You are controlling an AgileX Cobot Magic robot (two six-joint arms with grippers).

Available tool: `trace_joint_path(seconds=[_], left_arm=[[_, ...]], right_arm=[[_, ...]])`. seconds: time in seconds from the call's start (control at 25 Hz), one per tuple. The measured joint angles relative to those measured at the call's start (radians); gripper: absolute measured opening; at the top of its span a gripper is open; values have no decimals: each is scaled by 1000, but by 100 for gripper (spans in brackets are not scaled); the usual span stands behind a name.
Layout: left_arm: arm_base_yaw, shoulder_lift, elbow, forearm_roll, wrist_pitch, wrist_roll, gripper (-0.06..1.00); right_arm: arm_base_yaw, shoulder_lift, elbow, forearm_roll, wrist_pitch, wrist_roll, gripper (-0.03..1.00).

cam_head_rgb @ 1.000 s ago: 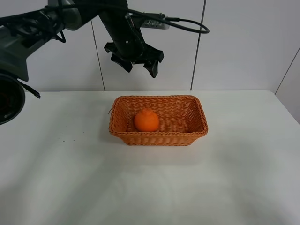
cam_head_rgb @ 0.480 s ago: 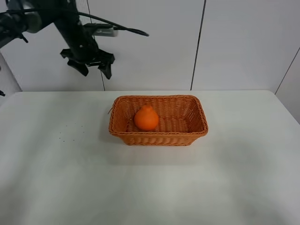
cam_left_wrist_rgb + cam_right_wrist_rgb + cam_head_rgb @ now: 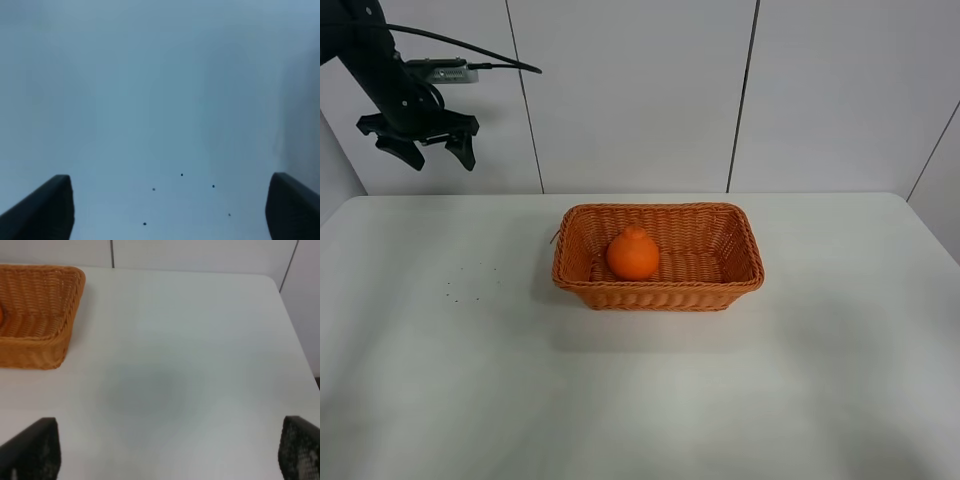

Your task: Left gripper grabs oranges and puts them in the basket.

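Note:
The orange (image 3: 632, 254), with its knob upward, lies inside the wicker basket (image 3: 740, 250) at the middle of the white table, in its left half. My left gripper (image 3: 423, 152) hangs high above the table's far left corner, well away from the basket, with its black fingers spread and nothing between them. In the left wrist view its fingertips (image 3: 47, 207) frame bare white table with a few dark specks. The right wrist view shows the basket's end (image 3: 47, 315) and my right gripper's fingertips (image 3: 32, 450) wide apart and empty. The right arm does not show in the exterior view.
A few small dark specks (image 3: 470, 280) lie on the table left of the basket. The white table (image 3: 640, 400) ends at a panelled white wall behind and has an edge at the right.
My left gripper has swung from above the basket's back edge to the far left, staying high and open. The orange and basket have not moved.

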Motion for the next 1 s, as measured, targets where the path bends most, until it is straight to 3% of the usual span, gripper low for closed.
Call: trace_joint_path(seconds=[0.24, 1.0], left_arm=[[-4, -127, 115, 0, 0, -16, 88], [-4, -1155, 1159, 23, 1, -21, 88]], right_arm=[[0, 0, 0, 0, 0, 0, 69], [0, 0, 0, 0, 0, 0, 69]])
